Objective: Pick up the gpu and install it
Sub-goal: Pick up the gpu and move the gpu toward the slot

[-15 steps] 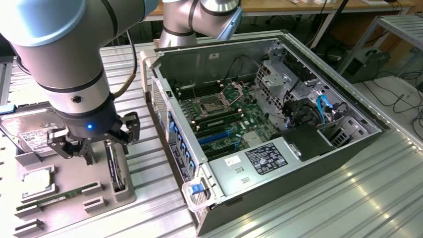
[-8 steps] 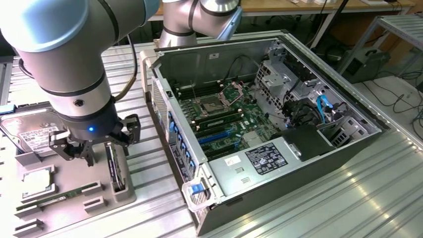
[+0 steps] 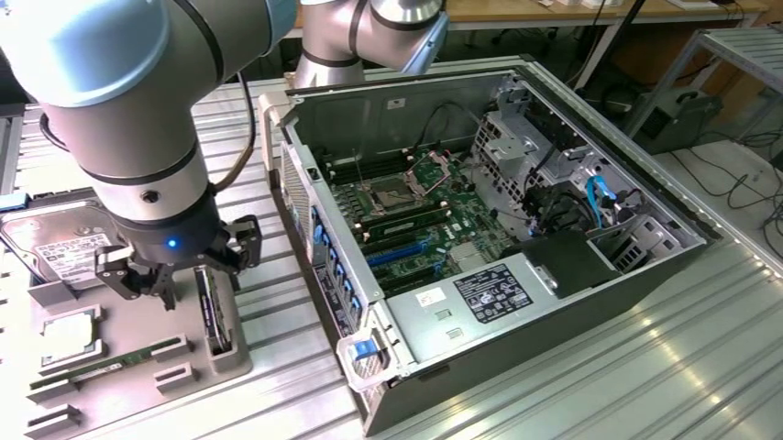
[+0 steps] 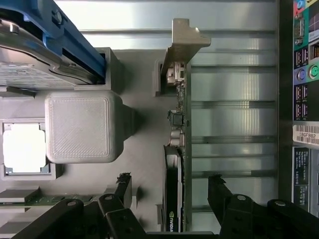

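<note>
Held jaws wide apart, one either side of the gpu (image 4: 172,199), gripping nothing. Stood on edge in the gray holder (image 4: 144,149), at 9 o'clock from the open computer case (image 3: 404,119) on the worktop (image 3: 636,367).

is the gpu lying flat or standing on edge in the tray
On edge: the gpu stands upright in a slot of the grey tray, thin edge up, the open hand above it.

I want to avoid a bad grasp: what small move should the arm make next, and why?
Probably lower straight down a little: the open gripper straddles the gpu, which stands on edge in the gray holder, with a gap at each finger.
</note>
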### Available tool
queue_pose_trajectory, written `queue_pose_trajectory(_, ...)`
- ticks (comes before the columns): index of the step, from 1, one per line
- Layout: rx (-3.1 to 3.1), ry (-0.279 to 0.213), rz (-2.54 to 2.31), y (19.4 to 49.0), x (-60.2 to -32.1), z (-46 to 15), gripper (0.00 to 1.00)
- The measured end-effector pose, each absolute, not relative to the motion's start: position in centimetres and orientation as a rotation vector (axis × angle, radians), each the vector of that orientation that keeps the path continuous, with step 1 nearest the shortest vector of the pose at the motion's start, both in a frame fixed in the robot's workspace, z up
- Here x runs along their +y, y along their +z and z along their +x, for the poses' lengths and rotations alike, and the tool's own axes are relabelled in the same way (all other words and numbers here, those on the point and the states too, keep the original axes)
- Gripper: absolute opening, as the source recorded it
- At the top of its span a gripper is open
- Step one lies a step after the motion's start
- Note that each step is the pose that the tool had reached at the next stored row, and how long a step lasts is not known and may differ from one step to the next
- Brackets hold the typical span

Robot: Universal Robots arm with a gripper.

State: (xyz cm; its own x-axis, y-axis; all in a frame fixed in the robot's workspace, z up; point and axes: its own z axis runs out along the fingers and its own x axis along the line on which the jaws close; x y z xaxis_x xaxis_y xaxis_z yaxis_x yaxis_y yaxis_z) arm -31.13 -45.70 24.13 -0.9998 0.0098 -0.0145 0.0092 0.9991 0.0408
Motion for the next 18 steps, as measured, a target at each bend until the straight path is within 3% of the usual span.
queue_pose_trajectory(18,3.131,0.059,0.015,22.7,-45.7,-30.8,0.72)
